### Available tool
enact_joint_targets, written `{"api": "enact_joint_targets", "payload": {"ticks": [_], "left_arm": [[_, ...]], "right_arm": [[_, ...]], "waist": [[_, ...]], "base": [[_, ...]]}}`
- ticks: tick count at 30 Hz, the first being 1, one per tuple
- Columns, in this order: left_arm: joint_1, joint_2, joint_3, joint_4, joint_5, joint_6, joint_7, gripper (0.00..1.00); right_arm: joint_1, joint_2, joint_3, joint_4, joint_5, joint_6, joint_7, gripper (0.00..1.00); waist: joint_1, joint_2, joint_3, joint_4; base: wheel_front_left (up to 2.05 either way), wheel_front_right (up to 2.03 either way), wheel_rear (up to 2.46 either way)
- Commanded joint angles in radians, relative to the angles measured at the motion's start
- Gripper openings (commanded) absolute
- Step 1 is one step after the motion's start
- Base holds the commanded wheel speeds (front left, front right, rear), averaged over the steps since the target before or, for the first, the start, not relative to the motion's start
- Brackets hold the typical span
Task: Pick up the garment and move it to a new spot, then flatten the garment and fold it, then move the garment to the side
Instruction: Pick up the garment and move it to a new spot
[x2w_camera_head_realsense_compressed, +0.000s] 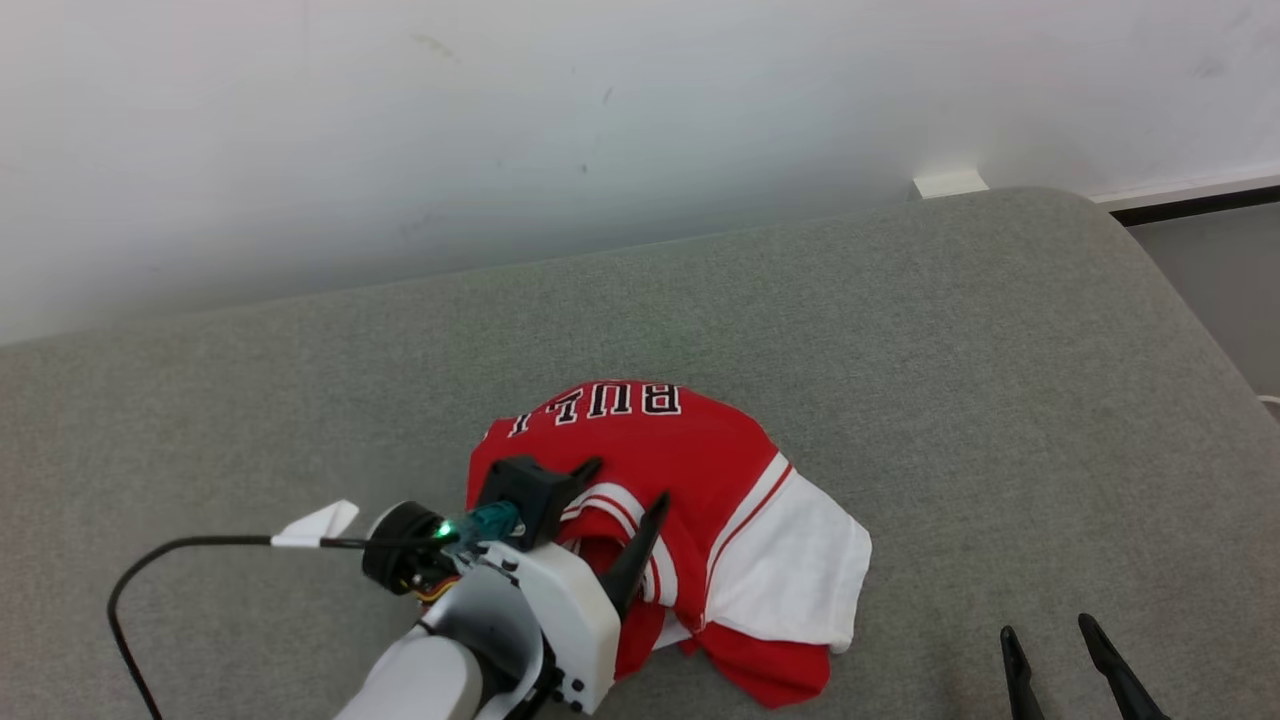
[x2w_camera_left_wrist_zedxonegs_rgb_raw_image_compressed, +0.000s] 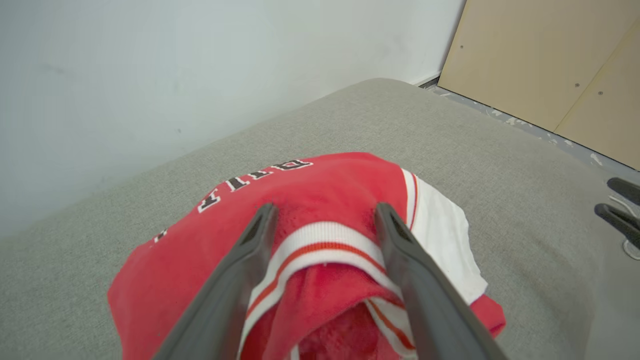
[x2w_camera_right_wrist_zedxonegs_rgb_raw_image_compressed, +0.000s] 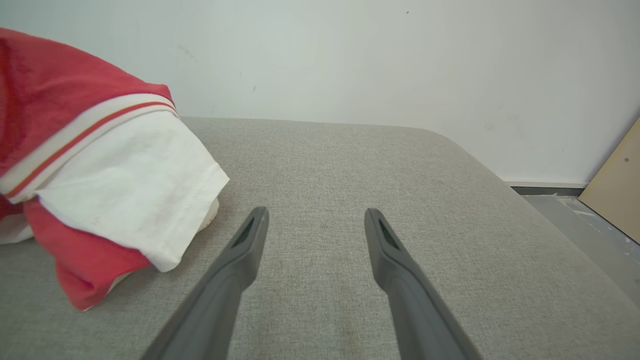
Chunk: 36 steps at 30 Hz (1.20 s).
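- Lying in a crumpled heap, red-and-white garment (x2w_camera_head_realsense_compressed: 700, 470) is seen near middle of grey padded surface (x2w_camera_head_realsense_compressed: 950, 330), lettering toward wall (x2w_camera_head_realsense_compressed: 500, 120).
- L gripper (x2w_camera_head_realsense_compressed: 628, 480) is held over garment's near side, jaws wide apart, a white/red striped band framed btwn fingers (x2w_camera_left_wrist_zedxonegs_rgb_raw_image_compressed: 235, 280); nothing is clamped.
- R gripper (x2w_camera_head_realsense_compressed: 1045, 627) is seen low at near-right, well apart from garment, jaws spread, bare padded surface btwn them.
- Black cable (x2w_camera_head_realsense_compressed: 215, 541) is looped on surface at left.

1. Bright, even, diffuse light; the plain white matte wall (x2w_camera_head_realsense_compressed: 600, 100) darkens toward its base.
2. Soft faint shadow beneath the crumpled red-and-white cloth garment (x2w_camera_right_wrist_zedxonegs_rgb_raw_image_compressed: 125, 200).
3. Wrist views bow toward their edges.
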Motion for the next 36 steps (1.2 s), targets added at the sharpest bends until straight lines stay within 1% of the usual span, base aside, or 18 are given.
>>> {"api": "enact_joint_targets", "payload": {"ticks": [1,2,3,4,5,7,11,17,19,24,27,32,36], "left_arm": [[0.018,0.005,0.0,0.016,-0.012,0.001,-0.001,1.0],[0.017,0.005,0.0,0.025,-0.012,0.0,-0.008,1.0],[0.017,0.002,0.001,0.034,-0.014,0.002,-0.016,0.78],[0.018,-0.004,0.002,0.042,-0.018,0.004,-0.022,0.48],[0.015,-0.008,0.001,0.05,-0.018,0.005,-0.029,0.36],[0.007,-0.014,0.002,0.065,-0.023,0.003,-0.041,0.0],[-0.006,-0.019,-0.002,0.095,-0.029,-0.007,-0.055,0.0],[-0.031,-0.026,0.012,0.086,-0.026,0.005,-0.104,0.0],[-0.046,-0.034,0.02,0.068,-0.029,0.006,-0.12,0.0],[-0.113,-0.061,0.054,-0.006,-0.057,-0.006,-0.151,0.0],[-0.178,-0.059,0.081,-0.047,-0.071,-0.016,-0.148,0.0],[-0.279,-0.071,0.136,-0.107,-0.139,-0.037,-0.109,0.0],[-0.337,-0.068,0.162,-0.137,-0.166,-0.04,-0.078,0.0]], "right_arm": [[0.004,-0.002,-0.004,0.001,0.003,-0.002,0.0,1.0],[0.001,-0.002,-0.004,0.001,0.003,-0.002,0.0,1.0],[-0.002,-0.002,-0.004,0.001,0.003,-0.002,0.001,1.0],[-0.004,-0.002,-0.003,0.0,0.004,-0.002,0.001,1.0],[-0.005,-0.002,-0.004,-0.001,0.004,-0.002,0.001,1.0],[-0.009,-0.002,-0.005,-0.003,0.004,-0.002,0.001,1.0],[-0.013,-0.002,-0.005,-0.002,0.001,-0.002,0.001,1.0],[-0.013,-0.002,-0.006,0.0,0.001,-0.002,0.0,1.0],[-0.01,-0.002,-0.006,0.002,0.002,-0.002,0.001,1.0],[0.005,-0.002,-0.002,0.004,0.005,-0.002,0.0,1.0],[0.011,-0.002,0.003,0.007,0.005,-0.002,0.001,1.0],[0.015,-0.002,0.011,0.011,0.01,-0.002,0.001,1.0],[0.017,-0.002,0.018,0.014,0.02,-0.002,0.001,1.0]], "waist": [[-0.0001,-0.0001,0.003,0.0],[-0.0001,-0.0001,0.005,0.0],[-0.0001,-0.0001,0.005,0.001],[-0.0001,-0.0001,0.006,0.001],[-0.0001,-0.0001,0.007,0.003],[-0.0001,-0.0001,0.011,0.007],[-0.0001,-0.0001,0.017,0.013],[-0.0001,-0.0001,0.017,0.02],[-0.0001,-0.0001,0.013,0.023],[-0.0001,-0.0001,-0.005,0.034],[-0.0001,-0.0001,-0.021,0.038],[-0.0001,-0.0001,-0.045,0.03],[-0.0001,-0.0001,-0.054,0.019]], "base": [[0.0,0.0,0.0],[0.0,0.0,0.0],[0.0,0.0,0.0],[0.0,0.0,0.0],[0.0,0.0,0.0],[0.0,0.0,0.0],[0.0,0.0,0.0],[0.0,0.0,0.0],[0.0,0.0,0.0],[0.0,0.0,0.0],[0.0,0.0,0.0],[0.0,0.0,0.0],[0.0,0.0,0.0]]}}
